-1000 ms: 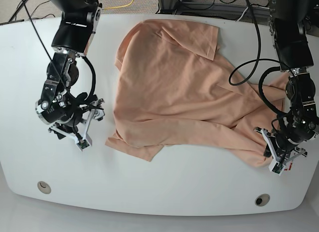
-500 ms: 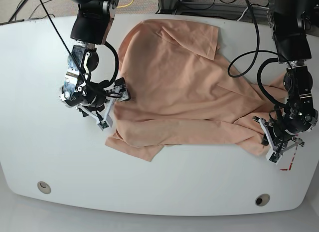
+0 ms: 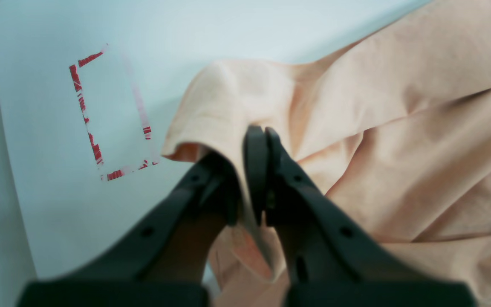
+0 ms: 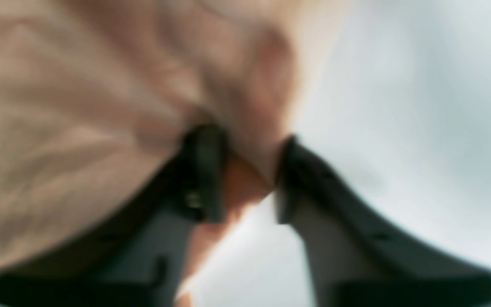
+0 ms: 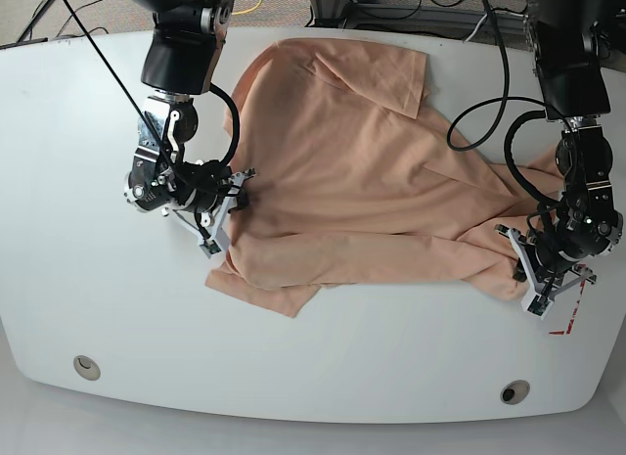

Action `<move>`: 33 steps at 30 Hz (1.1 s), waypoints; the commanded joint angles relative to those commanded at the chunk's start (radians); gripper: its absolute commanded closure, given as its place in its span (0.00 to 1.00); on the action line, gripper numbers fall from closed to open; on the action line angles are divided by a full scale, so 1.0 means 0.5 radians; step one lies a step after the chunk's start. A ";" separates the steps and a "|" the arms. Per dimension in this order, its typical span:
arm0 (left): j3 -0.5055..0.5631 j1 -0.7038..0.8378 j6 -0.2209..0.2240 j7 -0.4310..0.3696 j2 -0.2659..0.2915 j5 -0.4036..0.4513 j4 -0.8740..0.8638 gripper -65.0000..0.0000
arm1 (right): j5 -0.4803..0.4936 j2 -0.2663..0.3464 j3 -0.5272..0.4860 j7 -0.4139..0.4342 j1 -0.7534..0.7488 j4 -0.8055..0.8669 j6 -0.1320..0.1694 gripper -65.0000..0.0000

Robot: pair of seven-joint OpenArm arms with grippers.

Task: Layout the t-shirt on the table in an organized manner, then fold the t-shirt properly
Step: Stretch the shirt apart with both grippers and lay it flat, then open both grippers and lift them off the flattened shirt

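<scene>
In the left wrist view, the left gripper (image 3: 254, 170) has its two dark fingers pressed together on a raised fold of the t-shirt (image 3: 399, 128), the cloth pinched between them and hanging down below the tips; the rest of the peach fabric spreads in broad creases to the right, and to the left on the white table (image 3: 49, 204) lies a red-tape rectangle mark (image 3: 109, 115), just beside the lifted edge of the cloth but not touching it. The right wrist view is heavily blurred: the right gripper (image 4: 249, 179) shows two dark fingers with a gap between them and a bunch of the t-shirt (image 4: 79, 106) sitting in that gap, the fabric filling the left of the picture and the pale table (image 4: 420, 106) the right; whether the fingers actually clamp the cloth cannot be told from this blur. In the base view, the t-shirt (image 5: 342, 181) lies crumpled across the middle of the table (image 5: 313, 367), one sleeve toward the far edge and a folded corner at the near left. The right gripper (image 5: 233, 191) meets the shirt's left edge, and the left gripper (image 5: 528, 269) holds the shirt's right end near the red tape (image 5: 565, 323). Two round grommet holes (image 5: 86, 366) sit by the near edge.
</scene>
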 joint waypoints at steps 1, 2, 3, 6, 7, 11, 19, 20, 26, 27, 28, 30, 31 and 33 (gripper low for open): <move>0.000 0.000 0.000 0.000 0.000 0.000 0.000 1.00 | -0.006 0.009 0.000 -0.021 0.012 0.031 0.000 0.99; 0.000 0.000 0.000 0.000 0.000 0.000 0.003 1.00 | -0.006 0.028 0.000 -0.037 0.015 0.064 0.000 0.97; 0.000 0.000 0.000 0.000 0.000 0.000 0.006 1.00 | -0.006 0.049 0.000 -0.058 0.021 0.101 0.000 0.97; -0.003 -0.015 0.000 -0.003 0.000 0.000 0.012 1.00 | -0.006 0.089 -0.003 -0.147 0.055 0.270 0.000 1.00; -0.018 -0.021 0.000 -0.003 0.000 0.000 0.012 1.00 | -0.006 0.104 -0.003 -0.184 0.074 0.319 0.000 1.00; -0.055 -0.107 0.000 -0.003 0.000 -0.003 0.015 1.00 | 0.003 0.206 -0.003 -0.365 0.160 0.476 0.000 1.00; -0.144 -0.203 0.000 -0.003 0.000 -0.003 0.224 1.00 | 0.006 0.310 -0.006 -0.540 0.292 0.715 0.000 1.00; -0.144 -0.215 0.000 0.000 0.000 -0.003 0.245 1.00 | 0.006 0.313 -0.006 -0.549 0.307 0.721 0.000 1.00; -0.144 -0.267 0.000 0.000 0.000 0.000 0.267 1.00 | 0.006 0.353 -0.006 -0.551 0.356 0.709 0.000 1.00; -0.144 -0.267 0.000 0.000 0.000 0.000 0.264 1.00 | 0.006 0.353 -0.006 -0.551 0.356 0.694 0.000 1.00; -0.144 -0.264 0.000 0.000 0.000 0.000 0.264 1.00 | 0.006 0.353 -0.006 -0.551 0.356 0.681 0.000 1.00; -0.144 -0.255 0.000 0.000 0.000 0.000 0.264 1.00 | 0.006 0.350 -0.006 -0.551 0.353 0.660 0.000 1.00; -0.144 -0.255 0.000 0.000 0.000 0.000 0.264 1.00 | 0.006 0.350 -0.006 -0.551 0.353 0.660 0.000 1.00; -0.147 -0.252 0.000 0.000 0.000 0.000 0.264 1.00 | 0.006 0.347 -0.006 -0.551 0.350 0.663 0.000 1.00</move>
